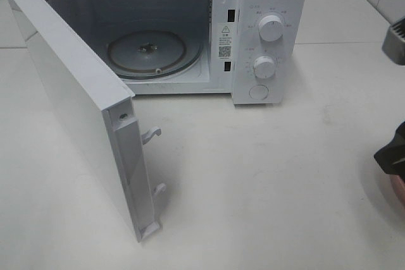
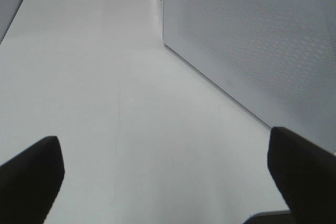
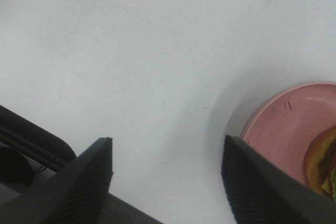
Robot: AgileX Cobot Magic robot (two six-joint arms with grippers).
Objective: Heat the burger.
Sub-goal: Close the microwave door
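I see only a small part of the burger [image 3: 324, 165] at the right edge of my right wrist view, brown and green, lying on a pink plate [image 3: 283, 124].

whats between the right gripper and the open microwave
Only bare white table, as the exterior high view shows: nothing stands between the right gripper at the right edge and the microwave. The right wrist view shows the pink plate beside that gripper.

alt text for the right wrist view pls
The right gripper, jaws apart and empty, hangs over a white table next to a pink plate, with the edge of the burger on it.
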